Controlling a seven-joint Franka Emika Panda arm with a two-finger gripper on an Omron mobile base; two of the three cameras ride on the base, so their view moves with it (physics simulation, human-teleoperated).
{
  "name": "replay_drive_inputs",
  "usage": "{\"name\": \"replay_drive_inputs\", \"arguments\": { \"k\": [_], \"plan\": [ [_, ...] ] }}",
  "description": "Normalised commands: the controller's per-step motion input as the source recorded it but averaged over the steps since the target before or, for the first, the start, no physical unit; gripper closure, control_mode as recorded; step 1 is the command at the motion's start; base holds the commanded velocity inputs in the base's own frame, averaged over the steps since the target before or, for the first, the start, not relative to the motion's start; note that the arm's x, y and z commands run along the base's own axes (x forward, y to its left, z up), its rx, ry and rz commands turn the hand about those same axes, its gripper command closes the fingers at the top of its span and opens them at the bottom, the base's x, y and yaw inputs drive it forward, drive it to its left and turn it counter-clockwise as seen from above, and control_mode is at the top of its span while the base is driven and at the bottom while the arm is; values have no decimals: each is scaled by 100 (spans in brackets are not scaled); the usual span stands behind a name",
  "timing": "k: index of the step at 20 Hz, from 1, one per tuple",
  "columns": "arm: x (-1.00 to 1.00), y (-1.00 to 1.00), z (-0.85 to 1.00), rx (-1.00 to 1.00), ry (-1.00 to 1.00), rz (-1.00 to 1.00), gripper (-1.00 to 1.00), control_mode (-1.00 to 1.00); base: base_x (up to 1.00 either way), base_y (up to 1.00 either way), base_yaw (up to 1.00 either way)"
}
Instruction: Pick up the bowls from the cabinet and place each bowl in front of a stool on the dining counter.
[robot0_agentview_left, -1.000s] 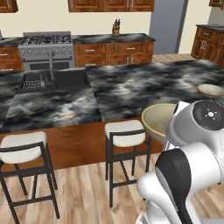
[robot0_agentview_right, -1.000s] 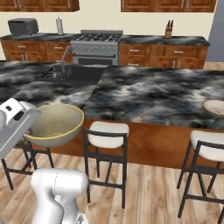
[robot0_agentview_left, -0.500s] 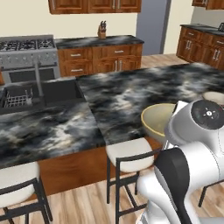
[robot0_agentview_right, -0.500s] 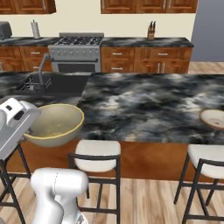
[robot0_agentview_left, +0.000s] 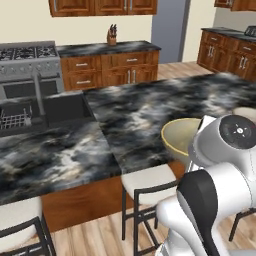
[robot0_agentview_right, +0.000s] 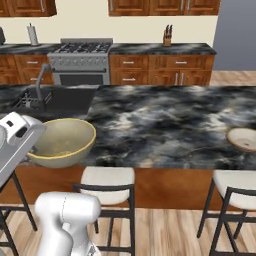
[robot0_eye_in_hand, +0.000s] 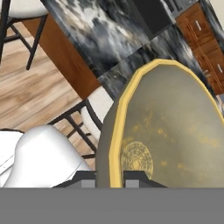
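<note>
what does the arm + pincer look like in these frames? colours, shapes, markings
Glossy white rounded shells with dark joints. In the left base view the arm shows a black band between white segments, and a round dark grey cap with a small pale mark tops a joint. In the right base view a white boxy hand link carries dark slots. The pincer has two small dark grey finger tips in the hand view. No cables visible.

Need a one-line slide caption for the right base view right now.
Gripper shut on a bowl's rim, held above the dining counter edge near a stool; second bowl sits on the counter.
</note>
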Motion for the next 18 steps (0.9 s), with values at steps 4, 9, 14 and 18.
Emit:
{"name": "replay_drive_inputs", "arguments": {
  "k": [4, 9, 14, 18],
  "plan": [
    [0, 0, 0, 0, 0, 0, 100, 100, 69, -29, 0],
    [0, 0, 0, 0, 0, 0, 100, 100, 28, -2, 0],
    [0, 0, 0, 0, 0, 0, 100, 100, 9, 0, 0],
    [0, 0, 0, 0, 0, 0, 100, -100, 0, 0, 0]
  ]
}}
